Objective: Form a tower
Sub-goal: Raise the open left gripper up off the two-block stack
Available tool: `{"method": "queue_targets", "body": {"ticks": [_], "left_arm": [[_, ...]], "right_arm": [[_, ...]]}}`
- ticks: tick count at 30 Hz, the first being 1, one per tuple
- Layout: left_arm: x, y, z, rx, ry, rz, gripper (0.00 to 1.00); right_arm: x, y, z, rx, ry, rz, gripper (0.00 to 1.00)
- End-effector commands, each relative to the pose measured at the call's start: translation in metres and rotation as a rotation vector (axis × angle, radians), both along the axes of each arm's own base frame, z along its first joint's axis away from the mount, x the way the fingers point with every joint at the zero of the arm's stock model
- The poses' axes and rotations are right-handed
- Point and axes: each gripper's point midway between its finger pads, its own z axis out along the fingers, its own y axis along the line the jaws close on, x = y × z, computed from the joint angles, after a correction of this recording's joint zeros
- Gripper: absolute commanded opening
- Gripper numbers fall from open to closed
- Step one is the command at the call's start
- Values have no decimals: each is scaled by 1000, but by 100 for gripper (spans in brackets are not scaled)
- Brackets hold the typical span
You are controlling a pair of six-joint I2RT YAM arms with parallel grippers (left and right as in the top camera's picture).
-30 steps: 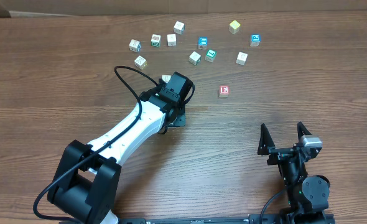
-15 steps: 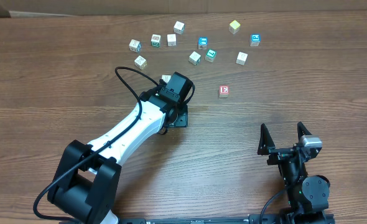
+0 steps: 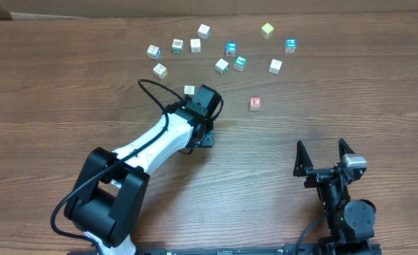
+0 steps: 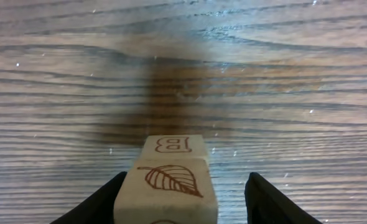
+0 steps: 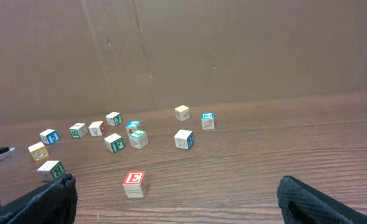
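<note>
The tower (image 4: pixel 171 180) is a narrow stack of pale wooden cubes; in the left wrist view a brown leaf face sits nearer me and a letter B face lies beyond it. From overhead it is hidden under the left gripper (image 3: pixel 202 106). My left gripper (image 4: pixel 188 177) straddles the stack, open: the left finger (image 4: pixel 102 202) is close against the cube and the right finger (image 4: pixel 270 199) stands clear of it. My right gripper (image 3: pixel 321 150) rests open near the front right with nothing in it.
Several loose cubes (image 3: pixel 222 66) lie scattered along the far side of the table. A red E cube (image 3: pixel 255 103) (image 5: pixel 134 182) sits alone to the right of the stack. A brown cardboard wall (image 5: pixel 171 50) closes the back.
The left jaws have come apart from the stack. The left arm has lowered slightly. The right arm is unchanged.
</note>
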Motion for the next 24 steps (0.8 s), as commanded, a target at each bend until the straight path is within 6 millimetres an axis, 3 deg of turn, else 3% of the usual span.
{"method": "queue_targets", "body": {"ticks": [1,4,8,24], "left_arm": [[-1,-4,-4,-5,9,-13,53],[-2,-3,-9,2,21,-5,52],[-1,-3,-9,1,20,-5,42],[6,-2,-22,6,13,19,49]], "right_arm": [[0,-2,-2,-1,-1,-7,100],[0,-2,-2,-1,-1,-7,100],[0,-2,-2,-1,-1,-7,100],[0,-1,-2,-1,-1,-7,100]]}}
